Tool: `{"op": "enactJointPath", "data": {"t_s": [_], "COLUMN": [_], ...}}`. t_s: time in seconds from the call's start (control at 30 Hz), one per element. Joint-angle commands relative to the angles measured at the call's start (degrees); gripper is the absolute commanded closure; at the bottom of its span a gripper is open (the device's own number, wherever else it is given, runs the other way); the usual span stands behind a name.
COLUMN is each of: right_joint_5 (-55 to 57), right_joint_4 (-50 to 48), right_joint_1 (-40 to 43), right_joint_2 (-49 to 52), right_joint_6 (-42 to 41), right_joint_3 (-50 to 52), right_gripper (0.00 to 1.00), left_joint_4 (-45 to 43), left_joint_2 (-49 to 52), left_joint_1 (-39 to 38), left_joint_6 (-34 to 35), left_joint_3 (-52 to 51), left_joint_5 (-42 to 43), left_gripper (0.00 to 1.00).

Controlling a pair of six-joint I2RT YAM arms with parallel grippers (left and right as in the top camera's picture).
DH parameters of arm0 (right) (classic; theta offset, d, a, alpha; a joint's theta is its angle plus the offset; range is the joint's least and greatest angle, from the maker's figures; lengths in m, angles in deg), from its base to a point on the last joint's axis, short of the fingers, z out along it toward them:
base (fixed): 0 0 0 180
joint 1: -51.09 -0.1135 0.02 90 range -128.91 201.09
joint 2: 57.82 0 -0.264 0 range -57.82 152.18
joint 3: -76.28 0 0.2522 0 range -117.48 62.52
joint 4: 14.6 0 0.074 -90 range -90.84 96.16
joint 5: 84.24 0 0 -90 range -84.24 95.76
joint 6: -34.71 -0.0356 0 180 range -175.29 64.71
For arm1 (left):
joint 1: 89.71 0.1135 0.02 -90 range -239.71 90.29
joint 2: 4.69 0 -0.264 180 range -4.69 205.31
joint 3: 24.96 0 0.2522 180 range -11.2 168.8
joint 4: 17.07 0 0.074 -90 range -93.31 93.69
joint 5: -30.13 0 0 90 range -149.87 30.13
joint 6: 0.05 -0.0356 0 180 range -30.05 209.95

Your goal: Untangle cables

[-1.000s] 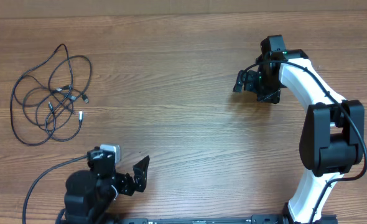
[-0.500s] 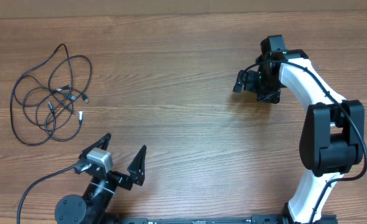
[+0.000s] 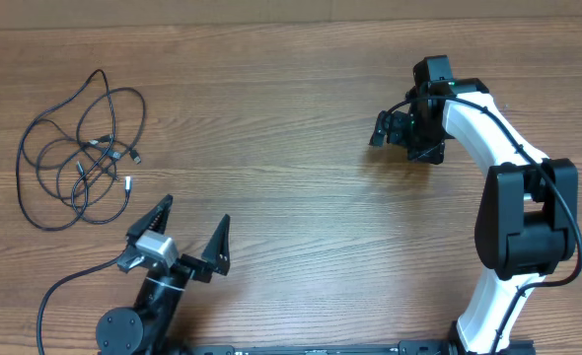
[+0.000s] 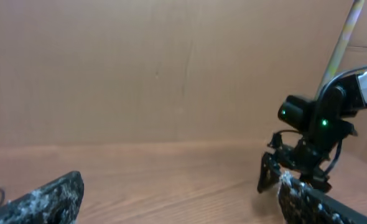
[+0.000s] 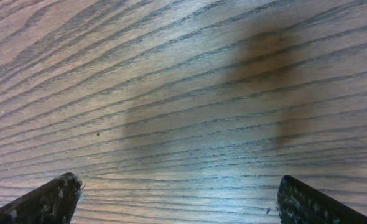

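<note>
The cables (image 3: 79, 158) lie in a loose black tangle on the wooden table (image 3: 291, 227) at the far left, their small plugs bunched near the middle of the loops. My left gripper (image 3: 194, 212) is open, near the front edge, below and to the right of the tangle and apart from it. In the left wrist view its gripper (image 4: 180, 208) has nothing between the fingertips. My right gripper (image 3: 405, 143) is open at the back right, far from the cables. In the right wrist view that gripper (image 5: 180, 199) hangs over bare wood, holding nothing.
A thick black wire (image 3: 69, 286) runs from the left arm's base along the front left. The white right arm (image 3: 498, 148) stretches from the front right edge to the back; it also shows in the left wrist view (image 4: 314, 143). A cardboard wall (image 4: 140, 68) stands behind the table.
The left arm has unfolded and swung its open gripper up and to the left, closer to the cables. The right arm and the cables have not moved.
</note>
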Motion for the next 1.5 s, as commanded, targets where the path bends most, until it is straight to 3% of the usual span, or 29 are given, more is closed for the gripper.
{"op": "enactJointPath", "data": {"t_s": [0.0, 0.3, 1.17, 1.37, 1.47], "right_joint_5": [-0.1, -0.1, -0.1, -0.1, -0.1], "right_joint_4": [-0.2, -0.2, -0.2, -0.2, -0.2], "right_joint_1": [-0.1, -0.1, -0.1, -0.1, -0.1], "right_joint_2": [-1.9, -1.9, -1.9, -1.9, -1.9], "right_joint_6": [-0.2, -0.2, -0.2, -0.2, -0.2], "right_joint_3": [0.3, 0.3, 0.3, 0.3, 0.3], "right_gripper": [0.0, 0.0, 0.0, 0.0, 0.0], "left_joint_4": [-1.7, -0.5, 1.9, 3.1, 3.6], "left_joint_2": [-0.6, -0.6, -0.5, -0.4, -0.4], "left_joint_1": [0.3, 0.3, 3.0, 3.0, 3.0], "left_joint_6": [-0.5, -0.5, -0.5, -7.9, -8.0], "left_joint_3": [-4.1, -9.7, -9.6, -9.6, -9.6], "left_joint_5": [-0.3, -0.3, -0.3, -9.7, -14.1], "left_gripper": [0.0, 0.01, 0.0, 0.0, 0.01]}}
